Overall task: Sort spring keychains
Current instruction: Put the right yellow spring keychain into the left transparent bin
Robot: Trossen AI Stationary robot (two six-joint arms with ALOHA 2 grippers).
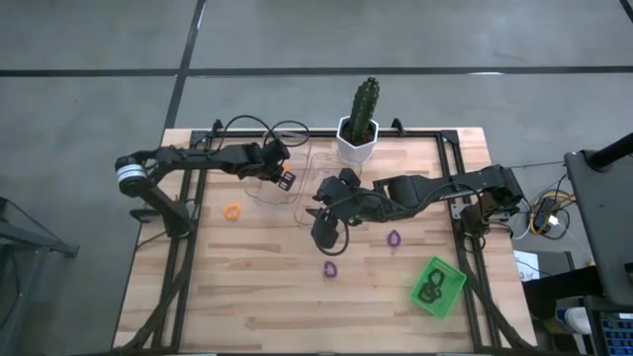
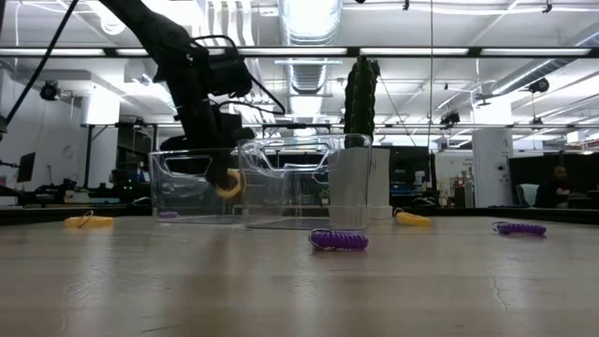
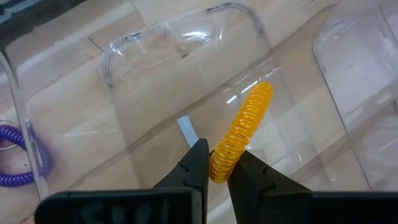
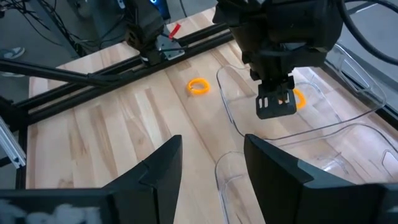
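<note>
Glare on the clear bins (image 3: 186, 81) blurs their walls; left gripper (image 3: 217, 165) pinches an orange keychain (image 3: 242, 134) above one; right gripper (image 4: 211, 165) hovers, fingers apart.

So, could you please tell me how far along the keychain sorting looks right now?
Partly done: black keychains already lie in the green tray. In hand: the left gripper holds an orange keychain over a clear bin. Left: two orange keychains and three purple ones lie loose on the table. The right gripper hovers open.
</note>
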